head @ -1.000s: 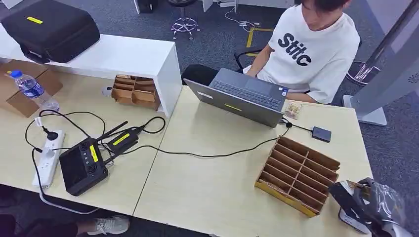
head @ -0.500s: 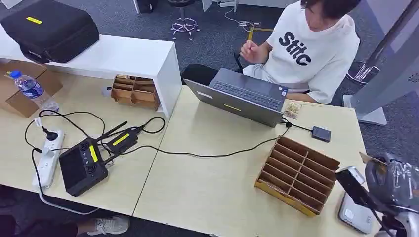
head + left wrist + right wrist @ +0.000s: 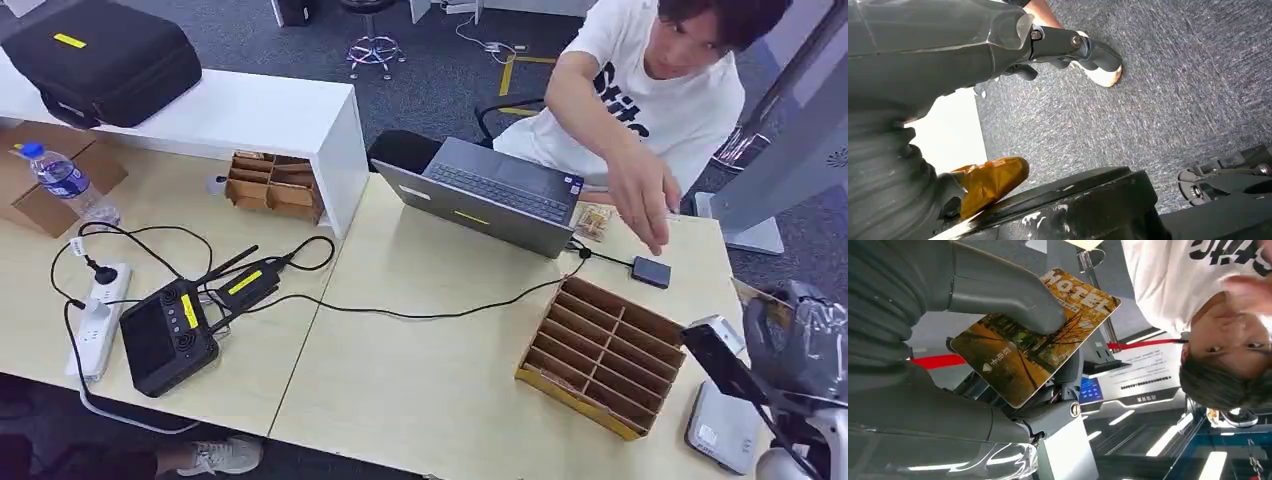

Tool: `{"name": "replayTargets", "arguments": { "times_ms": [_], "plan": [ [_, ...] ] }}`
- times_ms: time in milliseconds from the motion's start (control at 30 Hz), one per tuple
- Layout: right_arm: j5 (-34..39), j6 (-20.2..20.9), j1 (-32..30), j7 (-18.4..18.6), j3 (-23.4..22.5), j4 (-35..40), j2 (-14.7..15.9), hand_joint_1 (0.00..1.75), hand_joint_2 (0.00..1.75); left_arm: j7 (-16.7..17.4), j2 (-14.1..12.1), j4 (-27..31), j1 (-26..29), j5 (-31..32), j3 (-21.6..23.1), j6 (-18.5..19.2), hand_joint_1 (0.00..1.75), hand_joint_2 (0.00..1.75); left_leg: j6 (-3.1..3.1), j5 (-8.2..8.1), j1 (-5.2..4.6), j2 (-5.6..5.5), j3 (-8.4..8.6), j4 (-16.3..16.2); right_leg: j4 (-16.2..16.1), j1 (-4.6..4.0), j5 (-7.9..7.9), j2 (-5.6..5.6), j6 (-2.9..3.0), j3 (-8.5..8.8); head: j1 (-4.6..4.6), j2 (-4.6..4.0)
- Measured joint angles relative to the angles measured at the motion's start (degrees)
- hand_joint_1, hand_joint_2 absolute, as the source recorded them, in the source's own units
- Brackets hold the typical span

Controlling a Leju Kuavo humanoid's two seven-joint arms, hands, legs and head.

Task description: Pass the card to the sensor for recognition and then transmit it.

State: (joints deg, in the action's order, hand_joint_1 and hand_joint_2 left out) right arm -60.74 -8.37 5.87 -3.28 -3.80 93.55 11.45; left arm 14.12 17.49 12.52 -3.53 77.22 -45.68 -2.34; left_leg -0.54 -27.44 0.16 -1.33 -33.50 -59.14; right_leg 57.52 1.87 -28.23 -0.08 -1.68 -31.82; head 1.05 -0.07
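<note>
Change: right hand [image 3: 795,345] is higher than 1.0 s ago, off the white sensor [image 3: 722,430]; person's arm [image 3: 640,185], earlier back at the laptop [image 3: 495,195], now reaches out over the desk.
Right hand: holds one card [image 3: 1033,335], thumb pressed on the printed face, fingers behind. Just above the sensor, on its far side.
Card: orange tree print, "HOTEL" lettering; face tilted up toward the person, likely presented for handover.
Step (judgement): scan looks done, transmit phase under way, card not yet taken.
Left hand: left wrist view has it hanging over grey carpet, well away from the sensor; fingers curled in, nothing in them as far as I can see.
Sensor: one, flat on the desk edge, uncovered.
Organizer [image 3: 603,352]: one cardboard divider tray, just left of the sensor.
Black box [image 3: 651,271]: one, beyond the sensor, cabled to the laptop.
Person's hand: fingers pointing down, above the black box, well apart from the card.
</note>
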Motion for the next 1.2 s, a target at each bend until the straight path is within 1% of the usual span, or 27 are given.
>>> {"name": "replayTargets", "arguments": {
  "times_ms": [133,233,400,500,567,667,733,800,833,867,1033,1200],
  "plan": [
    [0.1,0.3,1.2,0.0,0.3,-0.1,0.0,1.75,1.75,0.0,0.0,0.0,0.0,0.5,0.0,0.3,0.00,1.75,0.00,0.01,0.00,0.04,-0.06,0.0,0.0,0.00,0.01,0.04,0.00,0.00,-0.02,0.00],
    [0.1,3.2,7.5,1.6,1.7,-2.3,0.2,1.75,1.75,0.0,0.0,0.0,0.0,1.5,0.0,1.0,0.00,1.75,-0.01,0.01,0.00,0.40,-0.01,0.0,0.0,0.01,0.15,0.35,0.05,-0.07,-0.02,0.00],
    [-4.0,7.5,21.6,6.0,6.3,-11.1,0.2,1.75,1.75,0.5,-0.1,0.0,0.0,3.5,0.2,2.1,0.00,1.75,-0.10,0.17,0.00,0.52,0.01,0.0,0.1,0.00,0.32,0.48,0.08,-0.12,-0.02,0.00],
    [-6.0,10.8,29.9,9.0,10.2,-18.8,-0.2,1.75,1.75,1.0,-0.1,0.0,-0.1,4.9,0.9,2.9,0.00,1.75,-0.10,0.28,0.01,0.55,0.00,0.0,0.1,-0.01,0.41,0.56,0.07,-0.18,-0.04,0.00],
    [-7.4,13.3,34.7,10.8,12.3,-23.7,-1.1,1.75,1.75,1.1,-0.1,0.0,-0.2,5.6,1.3,3.5,0.00,1.75,-0.13,0.36,0.02,0.49,-0.01,0.0,0.1,-0.03,0.44,0.52,0.08,-0.20,0.02,0.00],
    [-7.8,14.4,37.9,11.6,14.2,-28.1,-2.1,1.75,1.75,1.4,-0.1,0.0,-0.3,6.0,1.9,3.9,0.00,1.75,-0.16,0.41,0.07,0.05,-0.16,0.0,0.1,-0.06,0.43,0.08,0.08,-0.20,-0.02,0.00],
    [-7.3,14.3,40.5,11.8,15.2,-32.2,-3.0,1.75,1.75,1.5,-0.1,0.0,-0.3,6.1,2.1,3.9,0.00,1.75,-0.15,0.46,0.07,0.03,-0.25,0.0,0.1,-0.06,0.43,0.07,0.08,-0.32,0.02,0.00],
    [-6.8,14.0,41.7,11.8,15.8,-34.2,-3.2,1.75,1.75,1.5,-0.1,0.0,-0.3,6.1,2.2,3.9,0.00,1.75,-0.15,0.46,0.08,-0.17,-0.31,0.0,0.1,-0.06,0.41,-0.12,0.07,-0.31,0.00,0.00],
    [-6.5,13.9,42.1,11.8,16.0,-34.8,-3.4,0.80,1.75,1.5,-0.1,0.0,-0.3,6.1,2.2,3.9,0.00,1.75,-0.15,0.46,0.09,-0.26,-0.36,0.0,0.1,-0.05,0.40,-0.20,0.06,-0.31,-0.02,0.00],
    [-6.4,13.9,42.3,11.7,16.1,-35.2,-3.5,0.00,1.75,1.5,-0.1,0.0,-0.3,6.1,2.2,3.9,0.00,1.75,-0.15,0.46,0.08,-0.31,-0.39,0.0,0.1,-0.05,0.40,-0.25,0.06,-0.31,0.00,0.00],
    [-6.1,13.8,42.5,11.5,16.3,-36.8,-3.9,0.00,1.75,1.6,-0.1,0.0,-0.3,6.1,2.2,4.0,0.00,1.75,-0.11,0.43,0.08,-0.27,-0.44,0.0,0.0,-0.02,0.38,-0.21,0.03,-0.35,-0.02,0.00],
    [-7.2,13.3,42.1,10.6,17.2,-36.7,-4.0,0.00,1.75,1.6,-0.1,0.0,-0.3,6.1,2.2,3.9,0.00,1.75,-0.11,0.43,0.06,-0.24,-0.43,0.0,0.0,-0.02,0.38,-0.19,0.03,-0.38,-0.02,0.00]
  ]
}}
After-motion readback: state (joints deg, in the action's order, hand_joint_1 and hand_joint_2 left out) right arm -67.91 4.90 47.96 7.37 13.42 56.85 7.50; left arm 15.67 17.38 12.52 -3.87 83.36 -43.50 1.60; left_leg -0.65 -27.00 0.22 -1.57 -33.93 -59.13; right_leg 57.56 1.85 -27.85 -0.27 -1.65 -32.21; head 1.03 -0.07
